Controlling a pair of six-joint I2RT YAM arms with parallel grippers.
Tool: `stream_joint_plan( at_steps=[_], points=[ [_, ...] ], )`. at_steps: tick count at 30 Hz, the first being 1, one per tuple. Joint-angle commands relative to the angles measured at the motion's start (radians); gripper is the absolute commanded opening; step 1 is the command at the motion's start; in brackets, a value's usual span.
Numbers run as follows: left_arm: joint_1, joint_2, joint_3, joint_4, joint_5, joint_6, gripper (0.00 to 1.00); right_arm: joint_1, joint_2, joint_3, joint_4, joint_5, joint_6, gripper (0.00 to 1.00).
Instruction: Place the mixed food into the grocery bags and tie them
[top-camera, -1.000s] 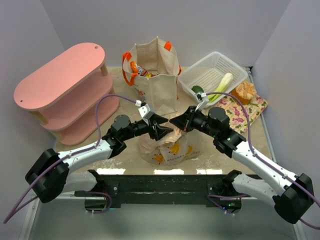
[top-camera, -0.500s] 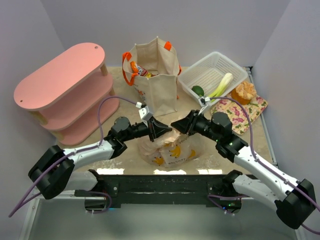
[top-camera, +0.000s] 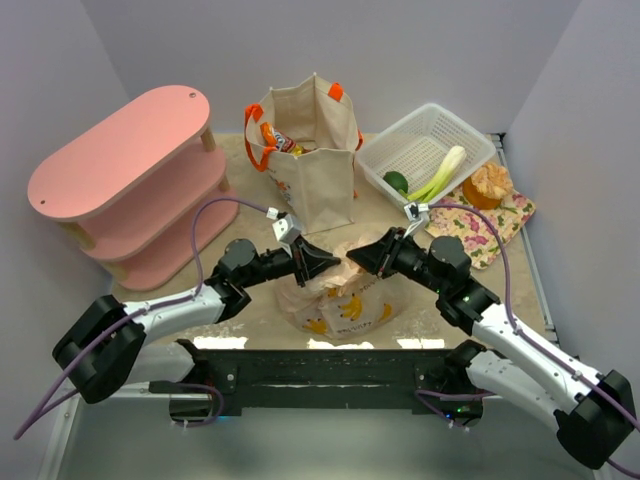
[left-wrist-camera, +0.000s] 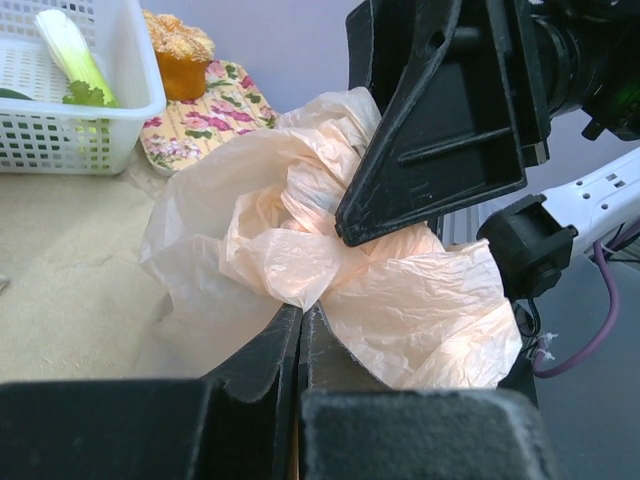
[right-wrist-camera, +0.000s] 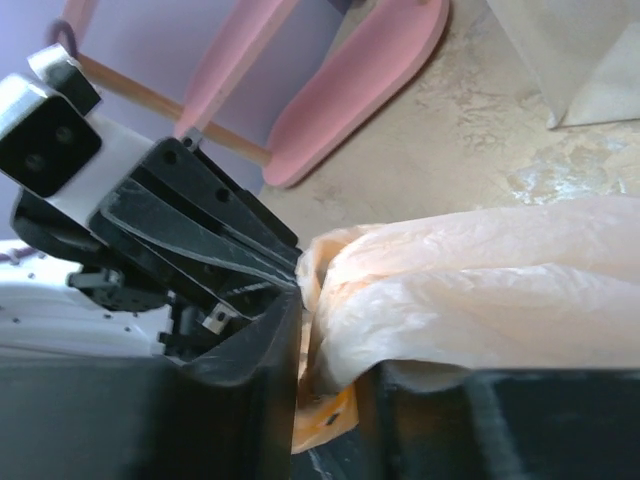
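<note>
Peach plastic bag (top-camera: 335, 298) at the near edge of the surface (top-camera: 378, 208), untied, bunched top clamped in the left tool (top-camera: 330, 263), right tool (top-camera: 355, 262) parted around it; leek (top-camera: 441, 172) unpacked in the basket (top-camera: 425, 125).

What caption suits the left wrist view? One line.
Left hand shut on the bunched peach plastic bag, right hand opposite; basket with leek behind.

What's inside the peach plastic bag (top-camera: 340, 300) can't be made out, it's all covered by bunched-up film. Whether that film is actually pinched by the right pincer (right-wrist-camera: 335, 345) can't be told either. Of the canvas tote (top-camera: 315, 165) contents, only a sliver of packet (top-camera: 272, 137) is shown. In the left wrist view the basket (left-wrist-camera: 60, 130) is cropped by the frame edge.
</note>
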Motion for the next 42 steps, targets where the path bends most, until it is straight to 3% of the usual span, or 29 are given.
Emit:
stream_joint_plan(
  at_steps=[1,2,12,17,20,23,24,27,28,33,36,40,42],
  points=[
    [-0.002,-0.038,-0.008,0.049,-0.023,-0.010,0.00,-0.005,-0.015,-0.023,0.048,0.017,0.016,0.12],
    [-0.004,-0.044,-0.017,0.047,-0.026,-0.017,0.00,-0.005,-0.015,-0.029,0.054,0.024,0.019,0.00],
    [-0.093,-0.087,-0.166,0.090,-0.204,-0.167,0.00,-0.005,-0.087,-0.053,0.090,0.089,0.010,0.00],
    [-0.171,0.031,-0.158,0.214,-0.171,-0.224,0.00,-0.005,-0.024,-0.058,0.229,-0.067,-0.032,0.00],
    [-0.172,0.075,-0.149,0.285,-0.118,-0.248,0.00,-0.006,0.025,-0.021,0.229,-0.156,-0.092,0.00],
    [-0.154,0.014,-0.138,0.216,-0.129,-0.219,0.26,-0.006,0.020,-0.009,0.185,-0.163,-0.125,0.00],
    [-0.148,-0.015,-0.134,0.179,-0.138,-0.190,0.47,-0.005,0.016,-0.009,0.177,-0.163,-0.133,0.00],
    [-0.123,-0.148,-0.111,0.011,-0.181,-0.111,0.69,-0.005,0.006,-0.013,0.170,-0.160,-0.135,0.00],
    [-0.117,-0.215,-0.098,-0.069,-0.201,-0.089,0.71,-0.005,0.013,-0.013,0.168,-0.164,-0.139,0.00],
    [-0.056,-0.319,-0.065,-0.191,-0.151,-0.015,0.76,-0.006,0.072,-0.039,0.263,-0.228,-0.106,0.00],
    [-0.002,-0.302,-0.063,-0.131,-0.027,-0.056,0.68,-0.005,0.089,-0.050,0.323,-0.258,-0.081,0.00],
    [0.038,-0.219,-0.043,0.010,0.176,-0.110,0.64,-0.006,0.098,-0.038,0.340,-0.310,-0.076,0.00],
    [0.045,-0.193,-0.026,0.018,0.210,-0.122,0.63,-0.005,0.102,-0.029,0.346,-0.327,-0.073,0.00]
  ],
)
